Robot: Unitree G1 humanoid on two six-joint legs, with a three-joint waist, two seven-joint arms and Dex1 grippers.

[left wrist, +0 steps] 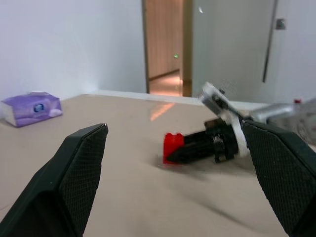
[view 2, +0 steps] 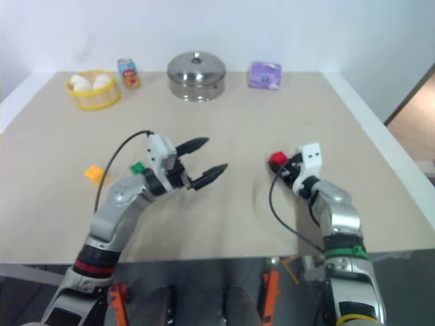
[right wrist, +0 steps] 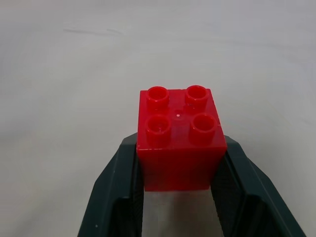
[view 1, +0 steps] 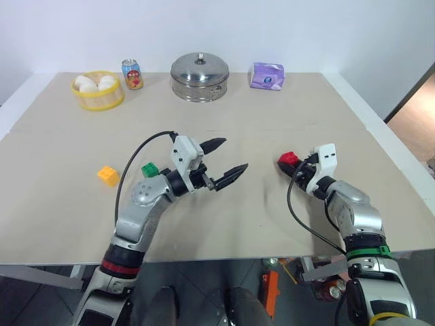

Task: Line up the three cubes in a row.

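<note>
A: Count for you: three cubes on the table (view 1: 272, 224). Red cube (right wrist: 178, 140) is clamped between the fingers of your right pincer (view 1: 293, 165), at about 3 o'clock from table centre. Green cube (view 1: 150, 170) sits at about 9 o'clock, yellow-orange cube (view 1: 108, 175) just beyond it toward the left edge.

B: And the left pincer (view 1: 226, 160)?

A: Wide open, nothing in it, hovering near centre, aimed toward the right one.

B: Other stuff?

A: Along the far edge, 10 to 1 o'clock: one yellow basket (view 1: 98, 99) w/ eggs, one soda can (view 1: 132, 74), one lidded steel pot (view 1: 199, 77), one purple tissue pack (view 1: 267, 76).

B: Anything hard to see?

A: Green cube is partly hidden behind your left wrist. Egg count unclear, at least three. Red cube's left and right sides are covered by the fingers in the right wrist view.
</note>
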